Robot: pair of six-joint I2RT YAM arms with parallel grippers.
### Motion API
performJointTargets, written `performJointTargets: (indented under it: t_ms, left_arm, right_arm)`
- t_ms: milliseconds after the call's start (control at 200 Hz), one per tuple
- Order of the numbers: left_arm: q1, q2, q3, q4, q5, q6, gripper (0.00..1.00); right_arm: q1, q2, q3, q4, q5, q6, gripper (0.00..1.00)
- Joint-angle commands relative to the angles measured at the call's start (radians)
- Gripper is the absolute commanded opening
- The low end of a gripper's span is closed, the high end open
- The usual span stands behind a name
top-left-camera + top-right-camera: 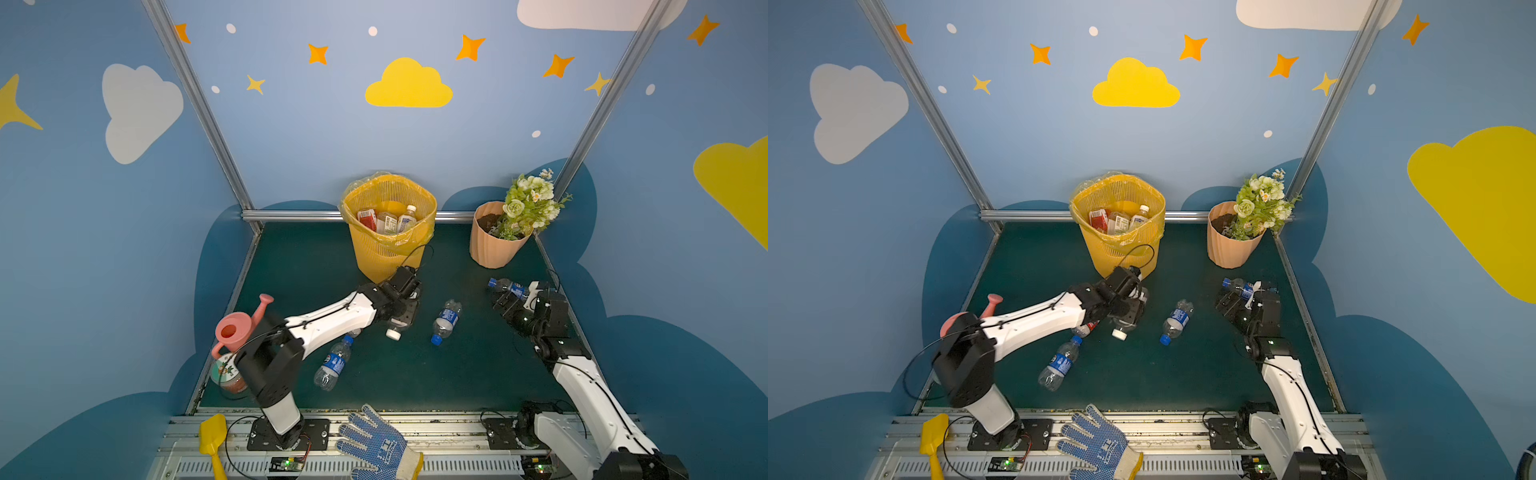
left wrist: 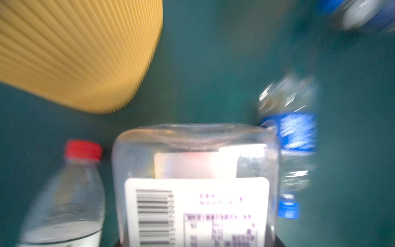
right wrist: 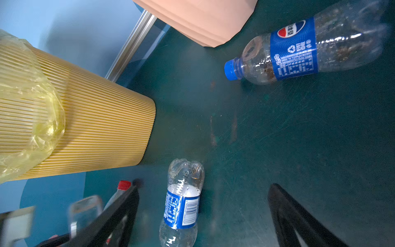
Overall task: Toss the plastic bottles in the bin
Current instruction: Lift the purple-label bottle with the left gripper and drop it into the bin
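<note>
The bin (image 1: 374, 257) stood at the back of the green counter (image 1: 415, 382), with three bottles in the bin (image 1: 386, 222) visible past its bag-lined rim. A peach flower pot (image 1: 492, 245) stood to its right. A pink watering can (image 1: 239, 326) and a lidded jar (image 1: 226, 374) sat at the left edge, partly behind the left arm. A dotted glove (image 1: 380, 446) and a yellow shovel (image 1: 212, 436) lay on the front rail.

The left pincer (image 1: 401, 318) hung just in front of the bin with the barcode-labelled bottle (image 2: 196, 192), which filled the lower middle of the blurred left wrist view. Its fingers gripped the bottle, clear of the counter. A red-capped bottle (image 2: 70, 192) lay just beside, mostly under the arm in both top views.

The right pincer (image 3: 206, 187) stood wide apart and empty near the Pepsi bottle (image 3: 299, 49), which lay close to the pot. Two blue-labelled bottles lay loose: the middle bottle (image 1: 445, 322) and the near bottle (image 1: 333, 363).
</note>
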Motion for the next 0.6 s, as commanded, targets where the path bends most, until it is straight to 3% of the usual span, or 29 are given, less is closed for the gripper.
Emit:
performJointTargets:
  t_ms: [0,135,295,501,591]
  left_arm:
    - [-0.012,-0.161,-0.012,0.143,-0.071,0.066,0.55]
    - [-0.022,-0.376,-0.06,0.324,-0.137,0.203,0.55]
    - [-0.034,-0.548,-0.033,0.52,-0.178,0.457,0.55]
    - [-0.055,-0.627,-0.006,0.84,-0.085,0.733,0.54]
    - [-0.049,-0.572,0.065,0.845,-0.095,0.785,0.56]
  right_arm:
    - [-0.001,0.008,0.004,0.015,-0.014,-0.003,0.92]
    - [0.001,0.029,0.009,0.02,-0.038,-0.012,0.92]
    - [0.008,0.057,0.021,0.032,-0.059,-0.013,0.92]
    - [0.02,0.06,0.037,0.03,-0.056,-0.01,0.91]
    - [0.025,0.051,0.034,0.022,-0.049,-0.008,0.91]
